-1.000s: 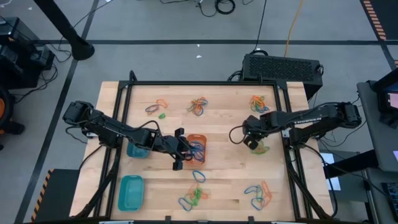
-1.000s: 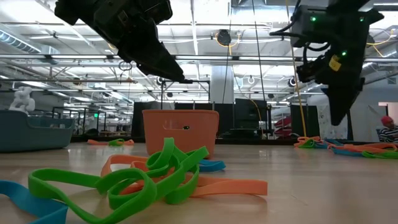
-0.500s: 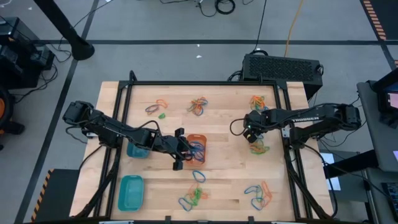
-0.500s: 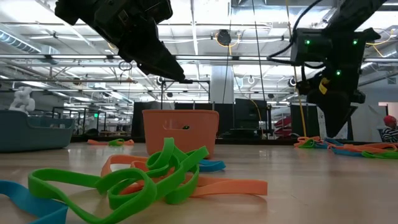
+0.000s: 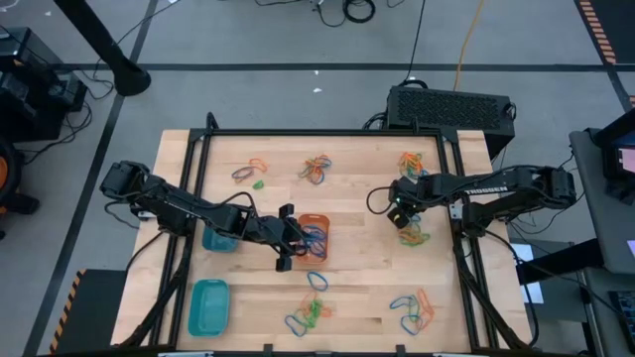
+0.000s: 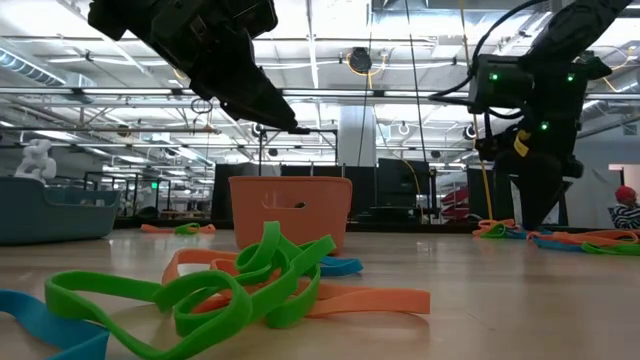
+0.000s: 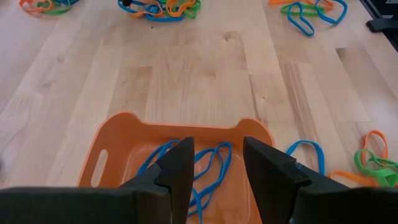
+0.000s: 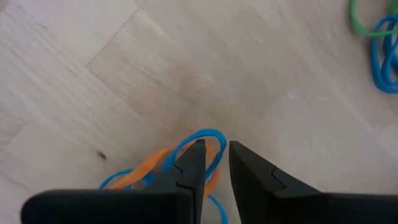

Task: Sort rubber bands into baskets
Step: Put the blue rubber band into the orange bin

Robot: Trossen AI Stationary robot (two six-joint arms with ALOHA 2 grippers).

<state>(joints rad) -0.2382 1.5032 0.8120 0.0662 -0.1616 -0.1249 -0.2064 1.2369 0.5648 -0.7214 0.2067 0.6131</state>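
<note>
We are in a big robot lab or workshop. The low view shows a tall, wide hall with a ceiling (image 6: 330, 70) of pipes, beams and long bright lights. A person (image 6: 626, 208) in a red cap is far back at the edge. From above, we see a wooden worktop (image 5: 347, 268) in a black metal frame (image 5: 203, 149) on a grey floor (image 5: 248, 89) with dark tape lines. Cables (image 5: 347, 10) lie on the floor, and a black box with vents (image 5: 451, 107) stands by the worktop.
</note>
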